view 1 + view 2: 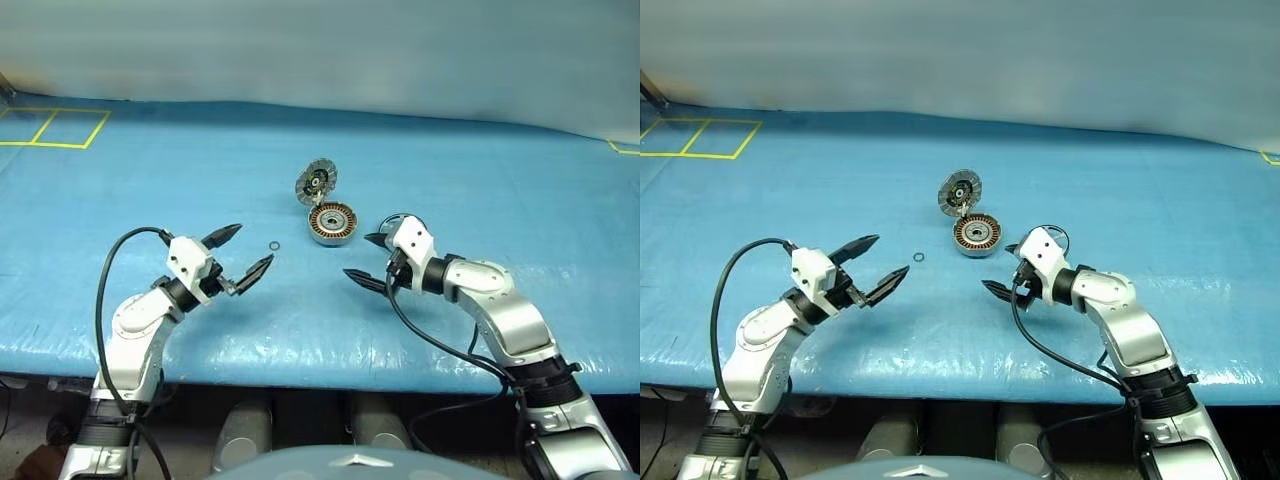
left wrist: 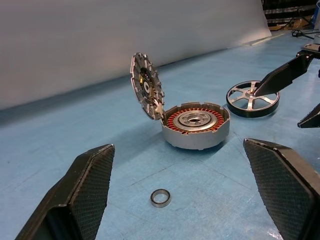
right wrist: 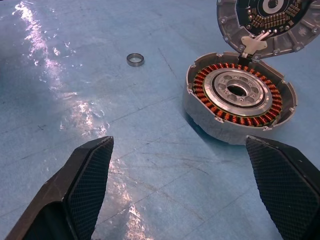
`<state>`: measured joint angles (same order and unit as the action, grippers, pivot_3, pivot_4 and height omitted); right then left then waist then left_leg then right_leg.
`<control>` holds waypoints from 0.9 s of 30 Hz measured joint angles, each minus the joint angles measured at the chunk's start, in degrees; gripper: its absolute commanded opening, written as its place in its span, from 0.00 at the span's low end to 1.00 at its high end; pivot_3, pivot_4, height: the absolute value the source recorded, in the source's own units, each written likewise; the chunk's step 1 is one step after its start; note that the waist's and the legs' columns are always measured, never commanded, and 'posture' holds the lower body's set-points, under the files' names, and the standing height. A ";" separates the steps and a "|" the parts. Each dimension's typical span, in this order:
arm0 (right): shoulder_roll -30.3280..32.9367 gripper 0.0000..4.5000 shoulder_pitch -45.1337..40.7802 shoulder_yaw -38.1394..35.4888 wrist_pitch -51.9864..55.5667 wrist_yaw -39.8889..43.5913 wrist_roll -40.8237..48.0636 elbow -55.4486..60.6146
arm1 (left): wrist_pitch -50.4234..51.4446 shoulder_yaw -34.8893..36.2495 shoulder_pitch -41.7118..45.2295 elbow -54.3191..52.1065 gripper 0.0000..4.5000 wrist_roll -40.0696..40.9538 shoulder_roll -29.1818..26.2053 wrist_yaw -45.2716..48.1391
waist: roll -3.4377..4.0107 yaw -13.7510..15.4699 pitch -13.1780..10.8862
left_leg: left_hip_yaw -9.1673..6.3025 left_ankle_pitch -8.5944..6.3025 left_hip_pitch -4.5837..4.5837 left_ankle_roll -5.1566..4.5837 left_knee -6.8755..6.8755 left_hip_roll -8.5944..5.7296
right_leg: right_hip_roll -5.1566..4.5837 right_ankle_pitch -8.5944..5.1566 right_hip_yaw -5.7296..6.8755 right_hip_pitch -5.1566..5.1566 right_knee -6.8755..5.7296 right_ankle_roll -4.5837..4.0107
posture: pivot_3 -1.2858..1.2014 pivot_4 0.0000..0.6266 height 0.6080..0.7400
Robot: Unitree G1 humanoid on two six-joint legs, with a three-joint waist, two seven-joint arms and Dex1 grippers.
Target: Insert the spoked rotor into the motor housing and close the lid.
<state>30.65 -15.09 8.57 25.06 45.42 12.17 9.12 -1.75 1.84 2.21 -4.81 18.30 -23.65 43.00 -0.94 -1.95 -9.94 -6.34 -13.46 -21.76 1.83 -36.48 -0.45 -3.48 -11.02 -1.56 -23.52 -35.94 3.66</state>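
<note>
Nothing is inserted yet. The motor housing (image 1: 332,223) sits open on the blue table (image 1: 500,180), with its lid (image 1: 316,183) standing up at its 11 o'clock. The spoked rotor (image 2: 252,98) lies at the housing's 3 o'clock, behind the right gripper (image 1: 372,260). Both it and the left gripper (image 1: 243,256) are wide open and empty. I think the next move is picking up the rotor.
</note>
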 measured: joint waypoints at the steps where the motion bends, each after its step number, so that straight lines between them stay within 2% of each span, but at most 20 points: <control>1: 0.05 0.99 -0.17 0.02 0.00 0.06 -0.16 -0.16 | -0.04 0.00 0.09 0.00 1.00 -0.12 -0.01 -0.06 | 0.00 -0.01 0.00 | 0.00 0.00 0.00 0.00 0.00 0.00 | 0.00 0.00 0.00 0.00 0.00 0.00 | 0.52 0.24 1.00; 27: 0.42 0.99 -3.21 2.25 -0.82 2.52 -2.88 -2.47 | -1.57 -0.47 1.23 0.45 1.00 -1.82 1.09 -1.43 | 0.00 -0.05 0.00 | 0.00 0.00 -0.01 0.00 -0.04 0.00 | 0.00 0.01 0.00 0.00 -0.01 0.01 | 0.52 0.24 1.00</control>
<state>31.07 -18.30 10.82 24.24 47.94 9.29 6.65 -3.32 1.37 3.44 -4.37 16.48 -22.56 41.57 -0.93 -2.00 -9.94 -6.33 -13.46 -21.77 1.83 -36.52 -0.45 -3.48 -11.01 -1.56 -23.52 -35.96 3.67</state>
